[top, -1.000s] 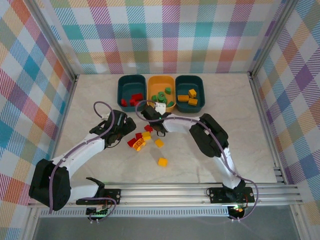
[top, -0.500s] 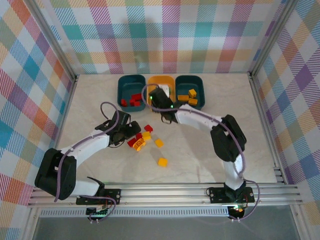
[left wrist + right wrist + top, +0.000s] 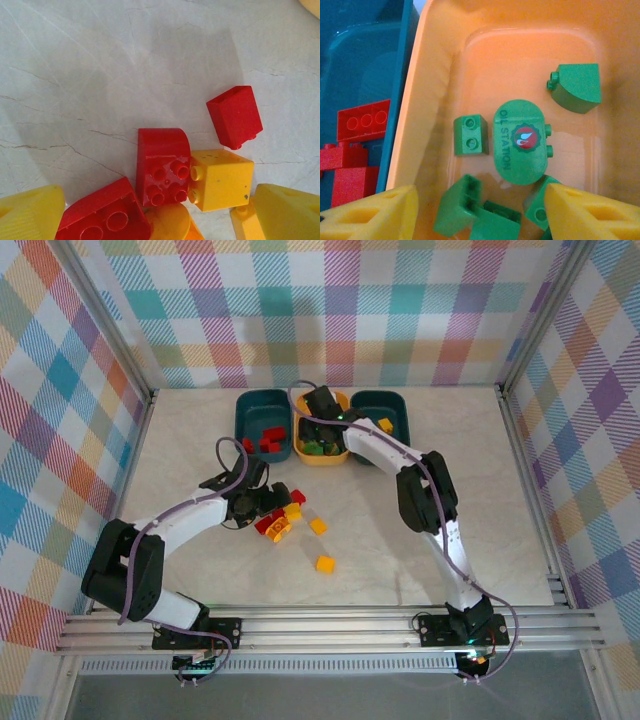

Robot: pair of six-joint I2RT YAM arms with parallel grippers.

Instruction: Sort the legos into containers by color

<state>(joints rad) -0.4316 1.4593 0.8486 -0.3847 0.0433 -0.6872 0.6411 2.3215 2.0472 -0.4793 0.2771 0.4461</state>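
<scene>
In the top view, the left teal bin (image 3: 241, 425) holds red legos, the yellow-orange bin (image 3: 322, 461) green ones, and the right teal bin (image 3: 403, 418) yellow ones. A handful of loose legos (image 3: 283, 517), red and yellow, lie on the counter (image 3: 180, 460), so sorting looks well past halfway.

In the left wrist view, the left claw (image 3: 160, 220) is released, its fingers spread either side of a red lego (image 3: 162, 167) that touches a yellow lego (image 3: 220, 179). It grasps nothing.

In the right wrist view, the right claw (image 3: 480, 212) hangs released and empty over the green legos (image 3: 520, 142) in the yellow-orange bin.
</scene>
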